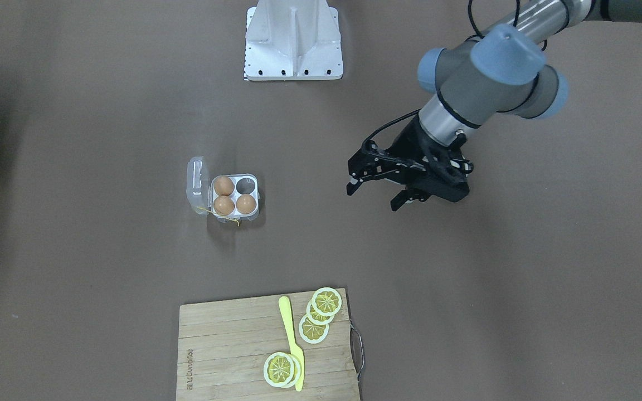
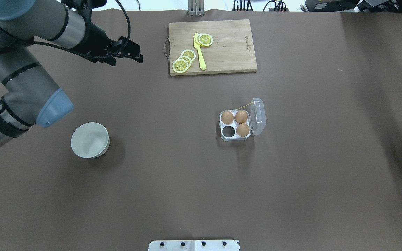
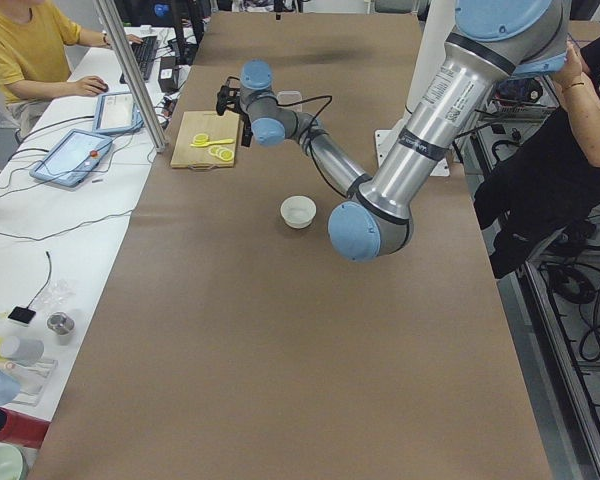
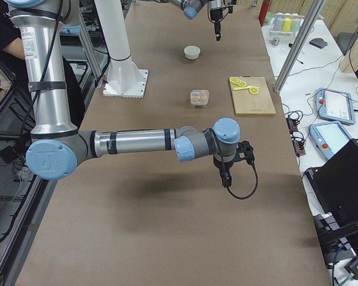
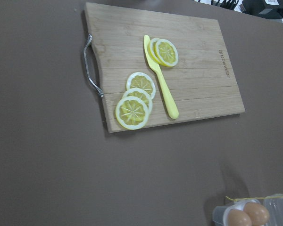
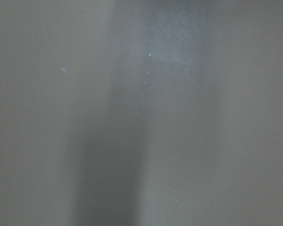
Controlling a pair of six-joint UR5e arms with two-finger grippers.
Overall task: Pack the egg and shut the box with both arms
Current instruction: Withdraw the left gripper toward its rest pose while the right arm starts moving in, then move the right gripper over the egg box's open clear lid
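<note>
The clear box (image 1: 249,181) stands mid-table with its lid (image 1: 197,184) swung open to the side. It also shows in the overhead view (image 2: 224,138). Three tan eggs (image 1: 223,205) sit in three cells; the fourth cell (image 1: 246,185) is empty. My left gripper (image 1: 373,197) hangs open and empty above the table, well to one side of the box; in the overhead view it (image 2: 126,60) is at the far left. My right gripper (image 4: 227,176) shows only in the exterior right view, far from the box (image 4: 199,96); it is open.
A white bowl (image 2: 90,140) stands under my left arm and looks empty. A wooden cutting board (image 2: 229,52) at the far edge holds lemon slices (image 2: 180,65) and a yellow knife (image 2: 199,52). The white base (image 1: 293,44) is on the robot's side.
</note>
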